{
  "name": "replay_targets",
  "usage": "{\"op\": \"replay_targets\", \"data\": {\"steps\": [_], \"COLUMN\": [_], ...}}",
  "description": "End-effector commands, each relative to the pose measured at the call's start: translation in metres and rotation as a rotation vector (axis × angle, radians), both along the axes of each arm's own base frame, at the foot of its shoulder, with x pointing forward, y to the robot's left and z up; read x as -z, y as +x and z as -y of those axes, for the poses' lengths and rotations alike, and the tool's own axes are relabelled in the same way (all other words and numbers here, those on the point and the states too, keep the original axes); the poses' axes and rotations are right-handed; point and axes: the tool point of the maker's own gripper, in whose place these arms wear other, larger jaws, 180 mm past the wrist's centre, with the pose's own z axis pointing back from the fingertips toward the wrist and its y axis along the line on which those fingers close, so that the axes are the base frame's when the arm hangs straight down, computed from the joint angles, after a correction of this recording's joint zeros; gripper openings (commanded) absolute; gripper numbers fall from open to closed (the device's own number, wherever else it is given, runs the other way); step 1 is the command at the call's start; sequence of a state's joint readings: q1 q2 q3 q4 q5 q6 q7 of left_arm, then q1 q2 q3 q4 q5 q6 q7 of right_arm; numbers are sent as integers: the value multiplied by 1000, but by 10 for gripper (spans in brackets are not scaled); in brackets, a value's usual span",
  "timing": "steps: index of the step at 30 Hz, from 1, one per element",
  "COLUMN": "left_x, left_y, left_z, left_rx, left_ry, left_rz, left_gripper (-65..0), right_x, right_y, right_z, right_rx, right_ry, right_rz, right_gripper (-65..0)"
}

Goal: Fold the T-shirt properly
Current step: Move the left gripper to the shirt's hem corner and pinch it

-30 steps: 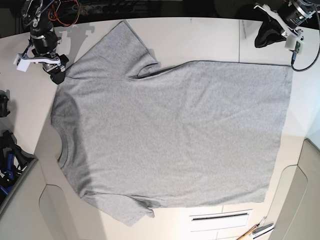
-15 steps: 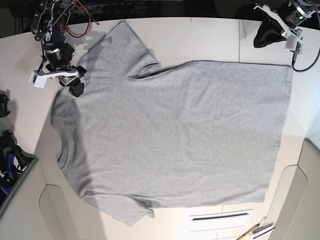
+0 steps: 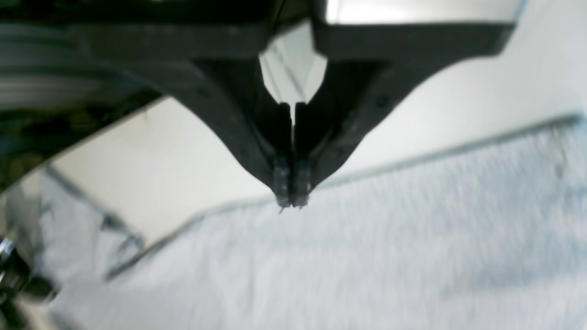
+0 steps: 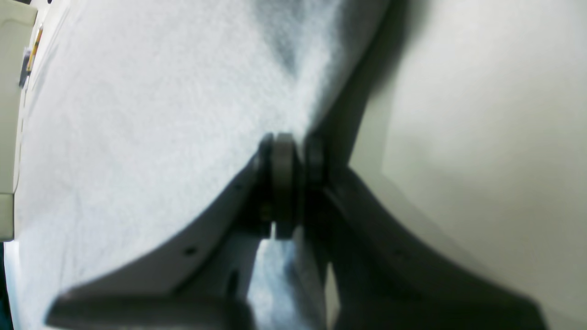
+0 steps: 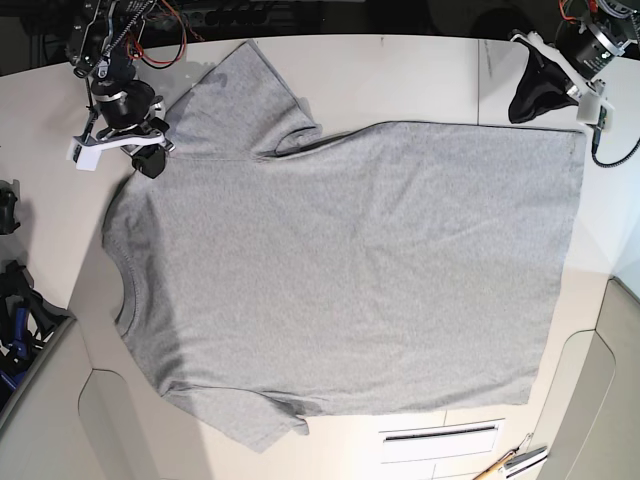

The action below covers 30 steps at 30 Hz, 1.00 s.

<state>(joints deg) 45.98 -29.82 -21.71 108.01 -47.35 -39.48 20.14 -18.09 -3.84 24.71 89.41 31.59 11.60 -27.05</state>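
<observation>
T-shirt (image 5: 340, 270) lies spread flat, plain grey side up, across the pale table (image 5: 420, 75), collar (image 5: 125, 290) toward the base view's left edge and hem along the right. One sleeve (image 5: 255, 425) points to the near edge, the other sleeve (image 5: 245, 95) to the far edge. Fabric mostly smooth, small creases at the far armpit.

Near edge, off the shirt: a white slotted panel (image 5: 440, 433) and some tools (image 5: 510, 463) at the table's lip.

Farther back on the base view's left, right gripper (image 5: 150, 160) sits above the shoulder by the far sleeve. Right wrist view: jaws drawn together above the cloth's edge, grey fabric (image 4: 137, 114) below the fingertips (image 4: 283, 156); nothing held, picture blurred.

Far right corner, left gripper (image 5: 535, 95) hangs over bare table just beyond the hem corner. Left wrist view: left gripper (image 3: 292, 199) jaws fully together, nothing between them, tips high above the shirt's edge (image 3: 412, 165).
</observation>
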Motion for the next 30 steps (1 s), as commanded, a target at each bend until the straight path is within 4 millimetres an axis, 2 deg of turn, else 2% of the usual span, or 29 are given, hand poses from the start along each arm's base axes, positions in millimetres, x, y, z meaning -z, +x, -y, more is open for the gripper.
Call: {"op": "replay_targets", "data": {"steps": [1,8,13,16,18,22,25,30], "left_x": [-14,-28,-28,-28,-22,1,13,8], "left_y": [9,39,75,88,93,98,96,82], "left_z": [1,0,-38,-56,-67,-107,-136,-179], "left_rx": [1,6,-143,-212,-244,-363,-448,-533], "left_ry": [-30,-9,178,231,233,189,75,-106], "left_rz": [52,129,145,150,136,69,18,-14], "left_gripper": [-650,-448,-444,-444,-444,-443,-443,-443], "right_x": [7,7,7,7,7,7,7,7], "right_y": [-8,-8,-8,-7,-7,-8,-8,-8], "right_z": [-2,-2,-2,-1,-1,-1,-1,-1], "right_rx": [-19,-19,-19,-20,-19,-20,-20,-20], "right_ry": [-13,-13,-13,-15,-14,-15,-15,-15], "right_rz": [-48,-47,-47,-47,-47,-47,-47,-47], "right_gripper": [-650,-650,-650,-650,-650,-650,-650,-650]}}
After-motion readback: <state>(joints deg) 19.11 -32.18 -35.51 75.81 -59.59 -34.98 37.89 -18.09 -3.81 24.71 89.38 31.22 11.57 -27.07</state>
